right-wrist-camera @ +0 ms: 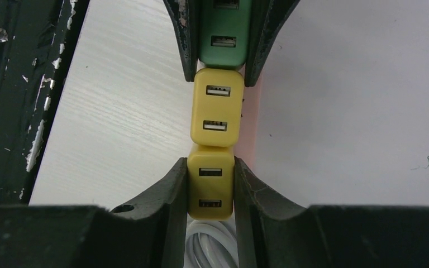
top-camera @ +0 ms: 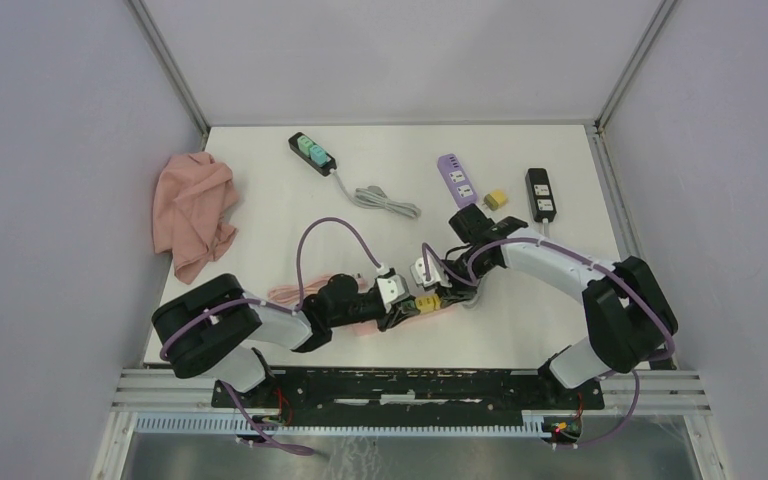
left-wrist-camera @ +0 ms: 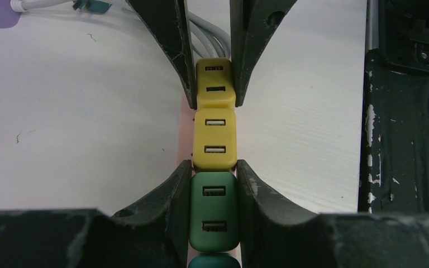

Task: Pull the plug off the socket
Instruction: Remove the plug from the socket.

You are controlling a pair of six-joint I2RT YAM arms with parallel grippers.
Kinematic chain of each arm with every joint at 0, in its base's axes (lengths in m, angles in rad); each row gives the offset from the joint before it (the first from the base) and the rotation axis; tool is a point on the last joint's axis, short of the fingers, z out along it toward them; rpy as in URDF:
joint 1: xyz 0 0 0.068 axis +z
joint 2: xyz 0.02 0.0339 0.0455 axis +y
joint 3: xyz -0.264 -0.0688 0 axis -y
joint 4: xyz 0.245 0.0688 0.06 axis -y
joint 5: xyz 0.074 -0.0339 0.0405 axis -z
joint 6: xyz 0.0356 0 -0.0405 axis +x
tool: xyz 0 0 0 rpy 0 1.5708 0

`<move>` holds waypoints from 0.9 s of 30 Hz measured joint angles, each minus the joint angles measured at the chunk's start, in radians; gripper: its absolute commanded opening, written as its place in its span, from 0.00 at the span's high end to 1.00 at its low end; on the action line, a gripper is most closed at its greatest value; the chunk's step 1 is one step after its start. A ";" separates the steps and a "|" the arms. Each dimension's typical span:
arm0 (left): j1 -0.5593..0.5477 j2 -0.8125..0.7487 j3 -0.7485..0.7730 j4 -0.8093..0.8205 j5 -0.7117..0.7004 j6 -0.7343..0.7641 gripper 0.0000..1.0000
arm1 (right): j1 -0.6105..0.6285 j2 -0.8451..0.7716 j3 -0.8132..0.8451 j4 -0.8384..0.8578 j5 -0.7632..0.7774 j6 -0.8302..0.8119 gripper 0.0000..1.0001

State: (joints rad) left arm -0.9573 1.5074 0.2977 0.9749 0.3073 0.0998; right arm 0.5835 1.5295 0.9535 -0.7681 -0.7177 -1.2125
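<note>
Yellow plug (right-wrist-camera: 210, 190) is pinched by the right gripper (right-wrist-camera: 210, 168); the left gripper (left-wrist-camera: 213, 178) pinches a green plug (left-wrist-camera: 213, 215). Grasp looks set; next comes a straight pull off the strip (right-wrist-camera: 251, 123).

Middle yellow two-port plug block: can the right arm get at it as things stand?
Likely yes, after letting go: the right gripper is shut on the neighbouring end yellow block, and the middle yellow two-port plug block shows bare sides.

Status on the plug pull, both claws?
Left claw shut on green plug. Right claw shut on end yellow plug. Middle yellow plug ungripped between them. Pink strip underneath; nothing blocking.
</note>
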 measured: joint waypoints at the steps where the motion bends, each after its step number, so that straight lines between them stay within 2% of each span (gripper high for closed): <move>1: 0.000 0.000 0.000 -0.001 0.004 0.000 0.97 | 0.006 -0.006 -0.006 0.001 0.002 0.001 1.00; 8: 0.000 0.003 -0.002 0.004 0.013 0.007 0.97 | 0.008 -0.010 -0.008 0.056 0.032 0.182 1.00; 11: 0.000 0.004 -0.005 0.019 0.012 0.007 0.97 | -0.027 -0.010 -0.008 0.052 0.000 0.173 1.00; 14: 0.000 0.006 -0.005 0.027 0.009 0.008 0.97 | -0.047 -0.026 -0.027 0.046 -0.034 0.097 1.00; 18: -0.007 0.006 -0.005 0.026 0.016 0.015 0.97 | -0.014 -0.055 -0.051 0.025 -0.033 0.025 1.00; 23: -0.007 0.006 -0.008 0.025 0.020 0.019 0.97 | 0.018 -0.055 -0.045 0.056 0.013 0.130 1.00; 27: -0.006 0.006 -0.009 0.032 0.017 0.019 0.97 | -0.023 -0.055 -0.044 0.076 -0.005 0.202 1.00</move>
State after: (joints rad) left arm -0.9634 1.5139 0.2886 1.0069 0.3241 0.1192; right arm 0.5602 1.4746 0.9092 -0.6926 -0.7231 -1.0107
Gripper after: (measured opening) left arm 0.381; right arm 0.356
